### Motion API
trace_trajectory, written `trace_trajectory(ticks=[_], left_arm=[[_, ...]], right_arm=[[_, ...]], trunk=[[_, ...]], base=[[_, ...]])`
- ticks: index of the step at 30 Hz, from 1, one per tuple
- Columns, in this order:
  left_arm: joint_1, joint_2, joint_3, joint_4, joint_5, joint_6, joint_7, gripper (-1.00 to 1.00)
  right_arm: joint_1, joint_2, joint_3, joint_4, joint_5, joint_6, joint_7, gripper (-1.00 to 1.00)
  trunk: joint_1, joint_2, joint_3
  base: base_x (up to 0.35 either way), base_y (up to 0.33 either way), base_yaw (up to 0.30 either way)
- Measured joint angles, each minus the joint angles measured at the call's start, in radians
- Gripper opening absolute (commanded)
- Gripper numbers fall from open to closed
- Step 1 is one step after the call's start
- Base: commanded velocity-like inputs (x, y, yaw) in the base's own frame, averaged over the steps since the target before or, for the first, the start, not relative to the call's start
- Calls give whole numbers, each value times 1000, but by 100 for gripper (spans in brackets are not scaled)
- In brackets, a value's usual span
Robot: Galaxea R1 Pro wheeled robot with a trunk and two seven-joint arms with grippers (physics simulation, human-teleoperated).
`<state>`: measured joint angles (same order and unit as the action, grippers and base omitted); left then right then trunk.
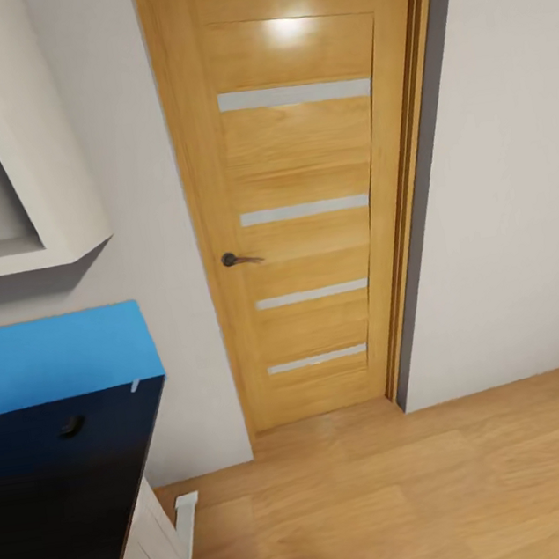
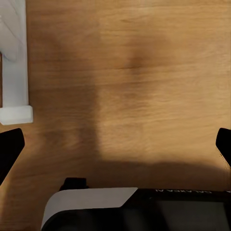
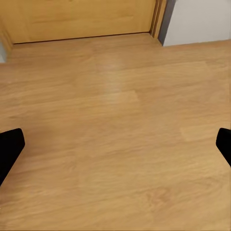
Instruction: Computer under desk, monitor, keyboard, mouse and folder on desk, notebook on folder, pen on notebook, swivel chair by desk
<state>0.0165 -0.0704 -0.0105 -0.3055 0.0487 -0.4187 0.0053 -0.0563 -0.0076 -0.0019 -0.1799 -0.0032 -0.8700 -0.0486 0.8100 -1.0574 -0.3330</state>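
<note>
The desk [image 1: 54,507] reaches into the head view at the lower left, with a glossy black top and a white leg [image 1: 161,545]. A small black rounded thing [image 1: 70,425], possibly the mouse, lies on the top near the wall. The monitor, keyboard, computer, folder, notebook, pen and swivel chair are out of view. My left gripper [image 2: 115,149] hangs open over bare wood floor beside the desk's white foot [image 2: 14,77]. My right gripper [image 3: 115,149] is open too, over floor in front of the door, with nothing between its fingers.
A closed oak door [image 1: 302,187] with a dark lever handle [image 1: 239,258] faces me. A blue wall panel [image 1: 60,359] runs behind the desk, under a white shelf unit [image 1: 22,156]. Light wood floor [image 1: 416,491] stretches to the right, bounded by a pale wall [image 1: 508,194].
</note>
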Motion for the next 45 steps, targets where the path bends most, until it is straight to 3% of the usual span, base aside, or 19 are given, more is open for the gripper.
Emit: trace_trajectory(ticks=[29,45], left_arm=[[0,0,0,0,0,-10,-1,100],[0,0,0,0,-1,-9,-1,100]], right_arm=[[0,0,1,0,1,2,1,100],[0,2,-3,4,0,4,0,100]], trunk=[[0,0,14],[0,0,14]], base=[[7,-13,268],[0,-93,117]])
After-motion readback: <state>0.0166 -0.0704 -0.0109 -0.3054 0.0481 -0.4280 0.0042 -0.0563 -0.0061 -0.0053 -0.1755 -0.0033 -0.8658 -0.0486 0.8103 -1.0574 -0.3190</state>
